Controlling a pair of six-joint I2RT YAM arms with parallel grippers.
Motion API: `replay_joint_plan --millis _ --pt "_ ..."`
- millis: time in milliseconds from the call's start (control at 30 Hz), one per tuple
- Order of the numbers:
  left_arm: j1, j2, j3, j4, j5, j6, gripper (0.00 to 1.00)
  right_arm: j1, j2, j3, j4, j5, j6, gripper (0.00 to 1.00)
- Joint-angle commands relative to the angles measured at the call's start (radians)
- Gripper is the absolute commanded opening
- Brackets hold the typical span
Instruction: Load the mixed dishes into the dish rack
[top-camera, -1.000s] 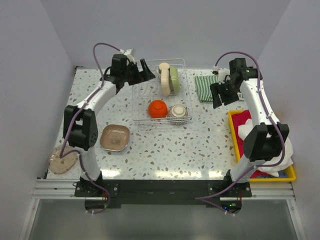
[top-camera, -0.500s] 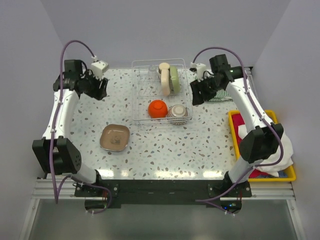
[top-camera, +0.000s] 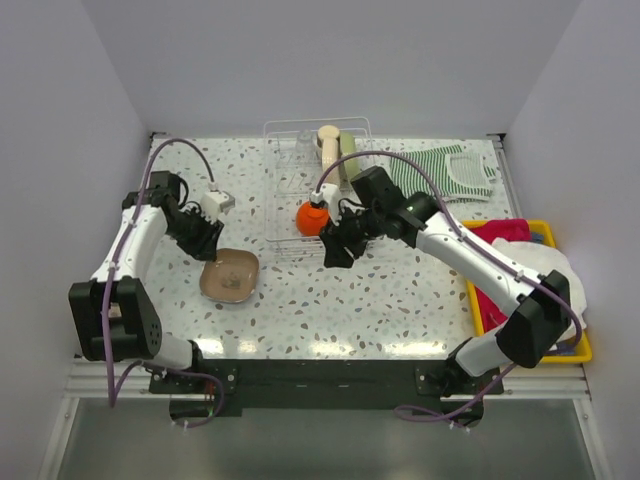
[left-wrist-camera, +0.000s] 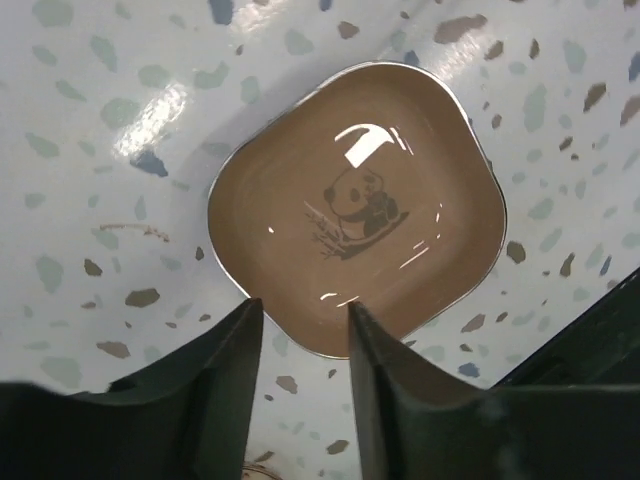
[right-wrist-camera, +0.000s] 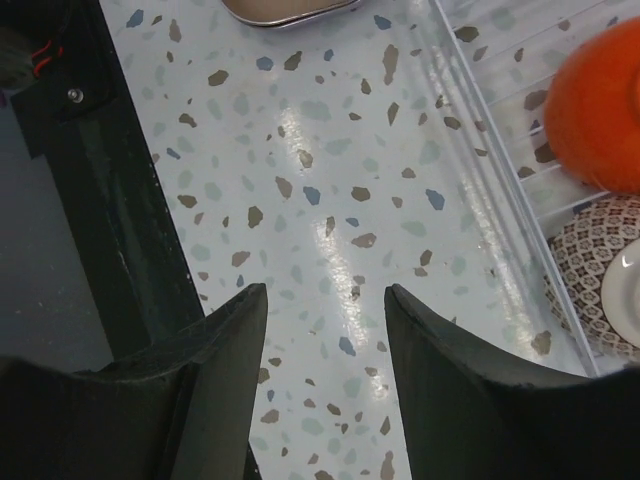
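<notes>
Hovering low over the speckled desk (top-camera: 400, 290), the left claw (left-wrist-camera: 300, 312) has its two fingers a narrow way apart with nothing pinched between them. The near rim of the brown plate (left-wrist-camera: 355, 200) shows in the gap just beyond the fingertips. Whether they touch it cannot be told. That plate lies flat on the desk, right way up. A small panda with a bamboo sprig, printed in its middle, is the one marking to be seen.

The right claw (right-wrist-camera: 325, 295) stands moderately wide and empty above bare desk. Just off to one side of it runs the front edge of the dish rack (right-wrist-camera: 480, 180). Past that edge, inside the rack, the orange bowl (right-wrist-camera: 600, 110) and the brown-patterned white bowl (right-wrist-camera: 590, 270) sit side by side. From overhead, a cream plate (top-camera: 329, 145) and a green plate (top-camera: 348, 150) stand upright in the slots at the rack's far end, well beyond the right claw.
</notes>
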Motion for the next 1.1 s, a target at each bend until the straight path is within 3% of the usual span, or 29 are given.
replay_joint_plan --millis 0,133,300,567,1067 --pt "0.002 -0.134 -0.033 -0.169 0.154 0.291 0.53 -0.005 -0.057 -0.106 0.201 -0.008 0.110 0.55" --pt "-0.055 -0.223 -0.056 -0.220 0.071 0.514 0.56 -0.015 -0.122 -0.130 0.140 0.016 0.072 0.56" --pt "-0.141 -0.270 -0.136 -0.195 -0.008 0.652 0.53 -0.015 -0.143 -0.148 0.075 0.035 0.012 0.57" --pt "-0.259 -0.252 -0.224 -0.062 -0.069 0.637 0.44 -0.113 -0.161 -0.165 0.077 0.016 0.047 0.59" --pt "-0.333 -0.103 -0.260 -0.091 -0.093 0.629 0.39 -0.234 -0.226 -0.234 0.090 0.013 0.061 0.60"
